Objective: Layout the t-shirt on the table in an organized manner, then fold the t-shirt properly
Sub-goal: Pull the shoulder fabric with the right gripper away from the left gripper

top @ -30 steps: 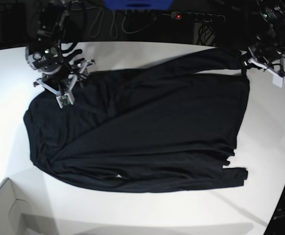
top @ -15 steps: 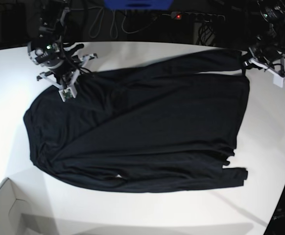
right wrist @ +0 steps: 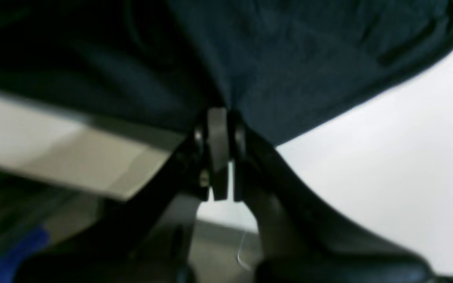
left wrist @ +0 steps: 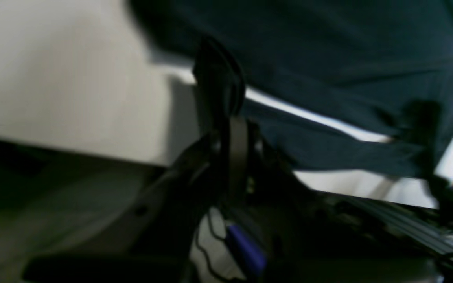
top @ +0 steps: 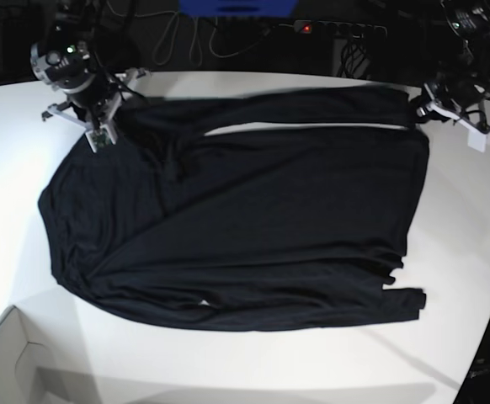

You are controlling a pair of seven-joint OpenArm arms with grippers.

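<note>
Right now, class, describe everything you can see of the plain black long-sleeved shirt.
The plain black long-sleeved shirt of thin, soft, unprinted fabric lies spread and mostly flat on the white table, wrinkled with diagonal creases. One sleeve stretches along the far edge; another lies along the near hem. The right gripper pinches its far corner on the base view's left, and the left gripper pinches the opposite far corner.

Behind your arms the backdrop is dark: a power strip (top: pixel 339 29) with one red light, loose cables (top: pixel 186 38), a blue object (top: pixel 237 7). White box corner (top: pixel 13 358) sits nearest you.
</note>
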